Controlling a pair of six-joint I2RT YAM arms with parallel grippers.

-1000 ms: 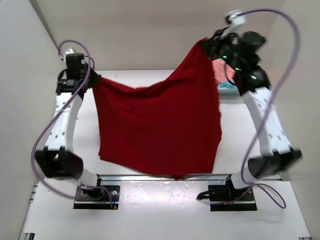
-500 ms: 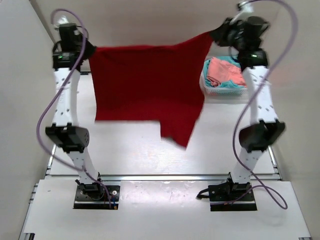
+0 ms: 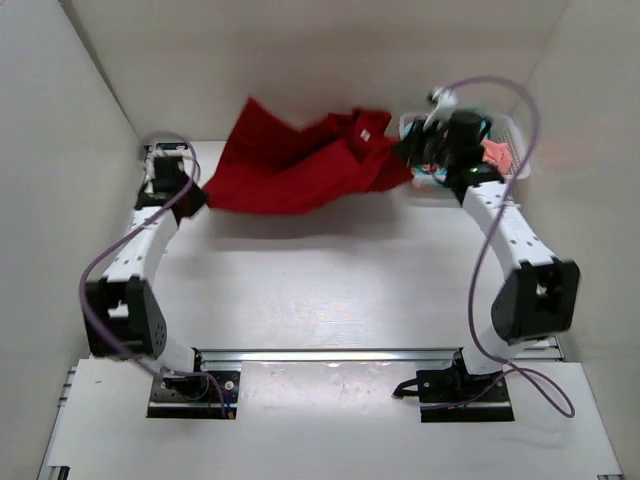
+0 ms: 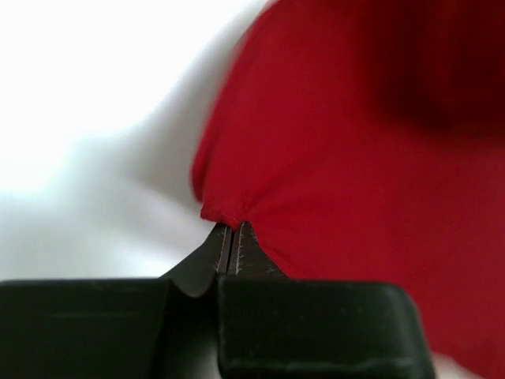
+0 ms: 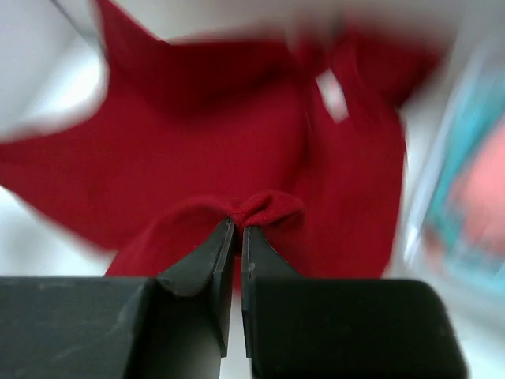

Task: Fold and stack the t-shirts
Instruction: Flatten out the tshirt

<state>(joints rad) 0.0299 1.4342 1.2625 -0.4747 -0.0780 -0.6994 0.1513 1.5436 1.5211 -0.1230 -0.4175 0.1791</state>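
The large dark red t-shirt [image 3: 295, 160] hangs stretched between both grippers at the far side of the table, crumpled and billowing, its white neck label showing. My left gripper [image 3: 198, 195] is shut on its left corner; the pinched cloth shows in the left wrist view [image 4: 229, 215]. My right gripper [image 3: 405, 158] is shut on its right edge, with a small fold held between the fingertips [image 5: 264, 207]. The salmon pink t-shirt [image 3: 497, 152] and the teal t-shirt [image 3: 452, 176] lie in the white mesh basket [image 3: 515, 125] at the far right, partly hidden behind the right arm.
White walls close in the table at the back and on both sides. The basket stands against the right wall at the far corner. The bare white tabletop [image 3: 320, 290] lies between the arms.
Both arms have dropped lower. The red t-shirt, held up spread flat before, now sags crumpled between the grippers near the table.
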